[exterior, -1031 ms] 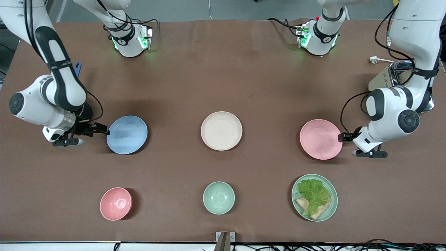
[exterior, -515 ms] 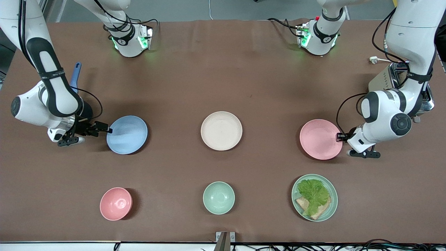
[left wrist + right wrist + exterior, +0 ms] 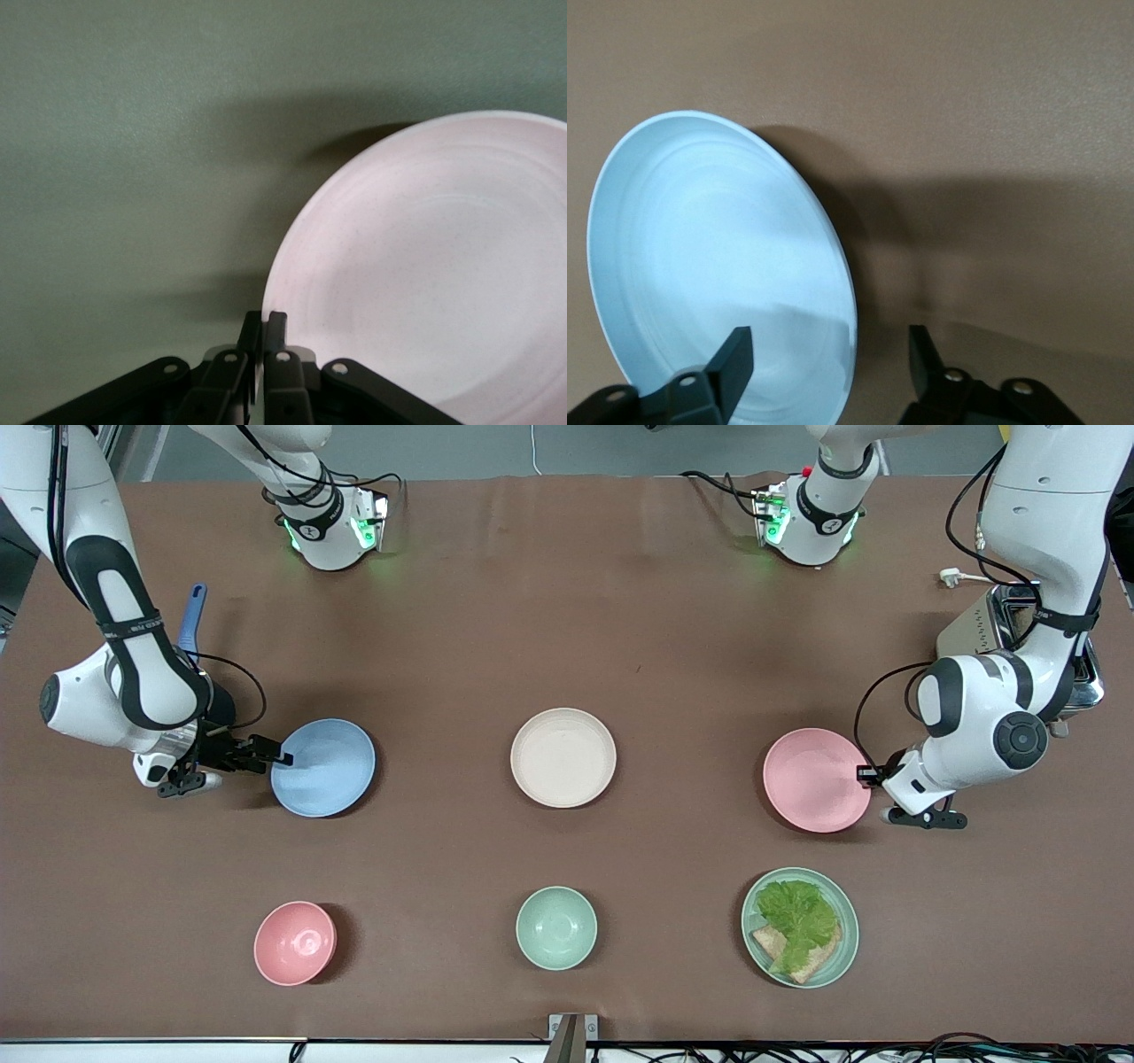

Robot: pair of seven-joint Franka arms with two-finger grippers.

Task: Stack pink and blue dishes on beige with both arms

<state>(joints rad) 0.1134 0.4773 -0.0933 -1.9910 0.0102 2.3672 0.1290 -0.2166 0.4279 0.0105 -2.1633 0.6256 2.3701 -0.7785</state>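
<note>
The pale blue plate [image 3: 324, 768] lies toward the right arm's end of the table. My right gripper [image 3: 279, 760] is open at its edge. In the right wrist view the right gripper [image 3: 829, 341] straddles the rim of the blue plate [image 3: 718, 266], one finger over the inside and one outside. The pale pink plate [image 3: 813, 779] lies toward the left arm's end. My left gripper [image 3: 864, 773] is shut on its rim. The left wrist view shows the left gripper [image 3: 264, 323] pinching the edge of the pink plate [image 3: 425, 266]. The beige plate [image 3: 563, 757] sits between them, untouched.
Nearer the front camera stand a pink bowl [image 3: 295, 942], a mint-green bowl [image 3: 556, 927] and a mint-green plate with lettuce and bread [image 3: 800, 926]. A metal toaster [image 3: 992, 624] stands beside the left arm. A blue utensil handle [image 3: 191, 615] shows by the right arm.
My right gripper has slid toward the blue plate until its fingers straddle the rim. My left gripper has moved in a little against the pink plate's edge. The plates have barely moved.
</note>
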